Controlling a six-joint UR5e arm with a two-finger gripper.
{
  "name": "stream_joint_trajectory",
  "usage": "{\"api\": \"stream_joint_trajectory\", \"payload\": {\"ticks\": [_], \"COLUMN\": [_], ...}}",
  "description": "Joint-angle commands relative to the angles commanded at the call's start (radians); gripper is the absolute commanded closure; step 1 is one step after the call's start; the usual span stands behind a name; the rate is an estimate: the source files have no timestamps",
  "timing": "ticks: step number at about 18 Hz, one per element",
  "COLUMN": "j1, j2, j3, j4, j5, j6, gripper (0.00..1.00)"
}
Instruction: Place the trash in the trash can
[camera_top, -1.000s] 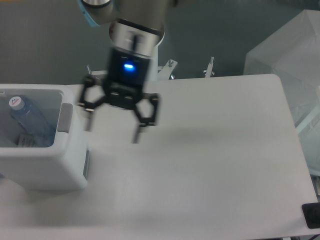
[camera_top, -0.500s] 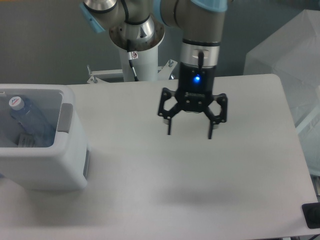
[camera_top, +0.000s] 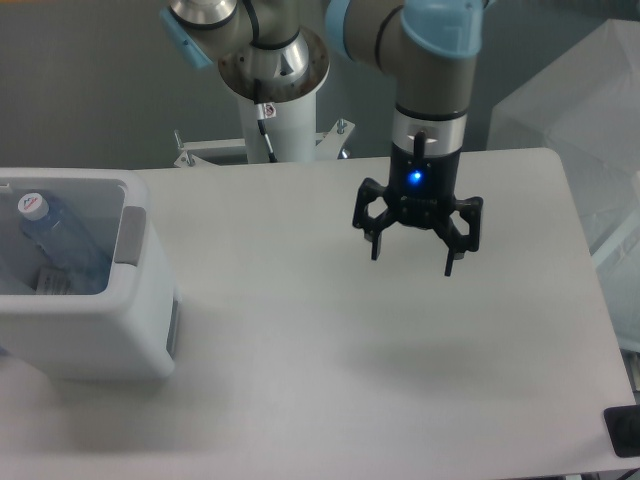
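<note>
While the gripper (camera_top: 414, 256) is held above the middle-right of the worktop (camera_top: 330, 400), its two fingers are spread wide apart and nothing is carried between them. A blue light is seen lit on the gripper body, and the fingers are pointed downward, clear of the surface, with a faint shadow cast on the worktop below them. The trash can (camera_top: 85, 290) is set at the left edge of the worktop, well apart from the gripper, with its grey side panel turned toward the arm. Inside it the clear bluish bottle (camera_top: 58, 242) is laid tilted, its white cap toward the far-left corner. Beside the bottle's lower end, part of the flat white packet (camera_top: 52, 282) is seen on the bottom of the can. The arm's pedestal (camera_top: 276, 120) is fixed behind the far edge of the worktop.
</note>
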Motion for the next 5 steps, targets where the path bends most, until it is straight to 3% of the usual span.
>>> {"api": "stream_joint_trajectory", "payload": {"ticks": [2,5], "j1": [-0.003,-0.006], "j2": [-0.018,-0.026], "j3": [0.043,0.045], "j4": [-0.094,-0.11], "j5": [0.049,0.066], "j6": [0.043,0.042], "gripper": [0.0,0.0]}}
